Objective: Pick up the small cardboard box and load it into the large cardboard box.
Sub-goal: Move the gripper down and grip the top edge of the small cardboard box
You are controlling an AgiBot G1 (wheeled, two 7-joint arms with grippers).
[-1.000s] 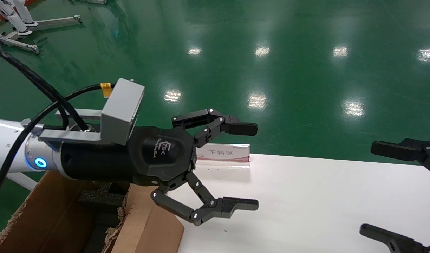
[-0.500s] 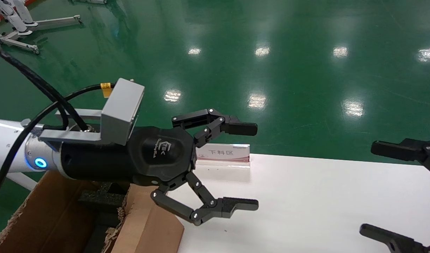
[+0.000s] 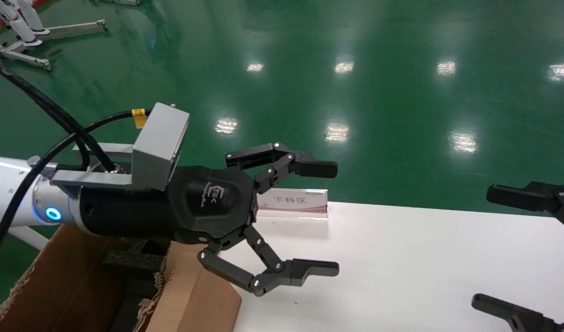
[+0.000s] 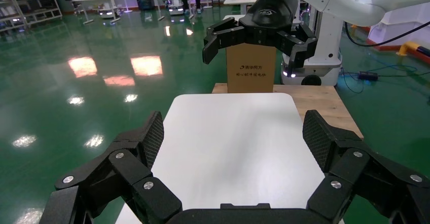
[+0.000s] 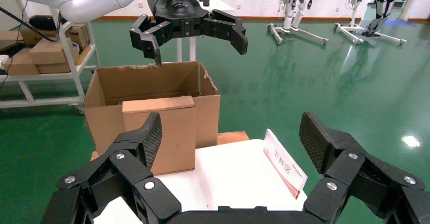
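The left claw (image 3: 326,216) hangs with its fingers spread wide and holding nothing, reaching out over the far-left corner of the white bench (image 3: 425,258), just above the large cardboard box (image 3: 70,286). That carton stands off the bench's left end, its flaps open and ragged, with black foam blocks (image 3: 132,263) inside it. The right claw (image 3: 503,249) is at the right edge of the head view, also spread wide and empty over the bench. In the right wrist view the small cardboard box (image 5: 159,133) stands upright against the outer front wall of the large carton, not inside it. A sign holder (image 3: 293,203) sits at the bench's far edge.
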